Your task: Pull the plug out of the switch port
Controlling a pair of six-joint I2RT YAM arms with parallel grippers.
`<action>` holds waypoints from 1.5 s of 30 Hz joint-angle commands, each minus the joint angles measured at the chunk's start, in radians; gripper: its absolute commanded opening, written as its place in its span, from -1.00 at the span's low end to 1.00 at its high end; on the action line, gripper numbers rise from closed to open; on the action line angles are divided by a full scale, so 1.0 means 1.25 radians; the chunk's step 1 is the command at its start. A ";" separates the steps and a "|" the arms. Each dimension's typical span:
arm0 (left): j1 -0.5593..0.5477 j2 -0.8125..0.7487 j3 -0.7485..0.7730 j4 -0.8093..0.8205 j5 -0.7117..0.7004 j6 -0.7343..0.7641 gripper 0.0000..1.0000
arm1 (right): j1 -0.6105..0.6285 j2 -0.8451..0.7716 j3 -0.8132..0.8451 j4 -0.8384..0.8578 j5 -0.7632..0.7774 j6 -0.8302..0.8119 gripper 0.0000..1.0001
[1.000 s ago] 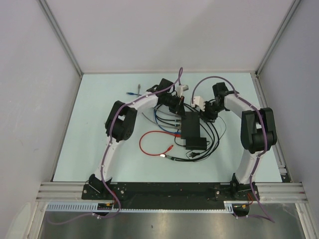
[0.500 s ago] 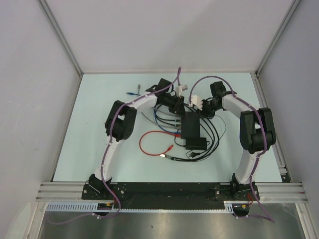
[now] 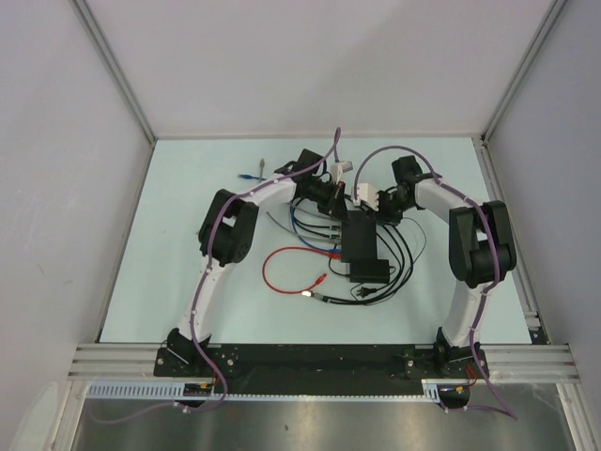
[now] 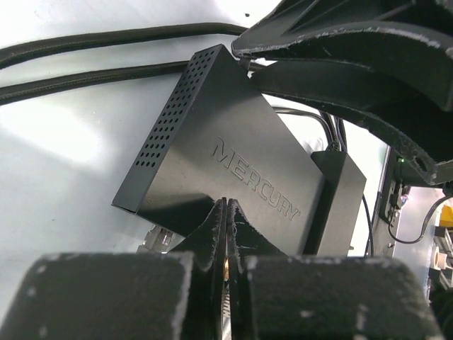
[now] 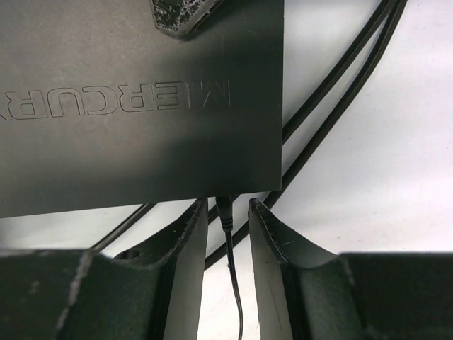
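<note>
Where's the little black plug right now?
In the right wrist view, the plug sticks out of the switch at the edge facing the right tool. It sits in the gap of that open tool, not yet pinched.

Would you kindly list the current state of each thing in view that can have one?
switch, lying flat, plug in its edge socket.
plug, seated in the switch, not yet gripped.
left gripper, shut, tips at the switch's edge.
right gripper, open, straddling the plug.
red cable, looped loose beside the switch.
</note>
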 commanded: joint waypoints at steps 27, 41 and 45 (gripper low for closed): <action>0.011 0.049 0.055 -0.017 -0.027 0.008 -1.00 | 0.018 0.041 -0.006 0.044 0.057 -0.051 -1.00; 0.006 0.048 0.049 -0.022 -0.030 0.018 -1.00 | 0.027 0.071 0.000 -0.046 0.093 0.014 -1.00; 0.005 0.049 0.049 -0.023 -0.030 0.018 -1.00 | 0.029 0.082 0.000 0.070 0.159 0.050 -1.00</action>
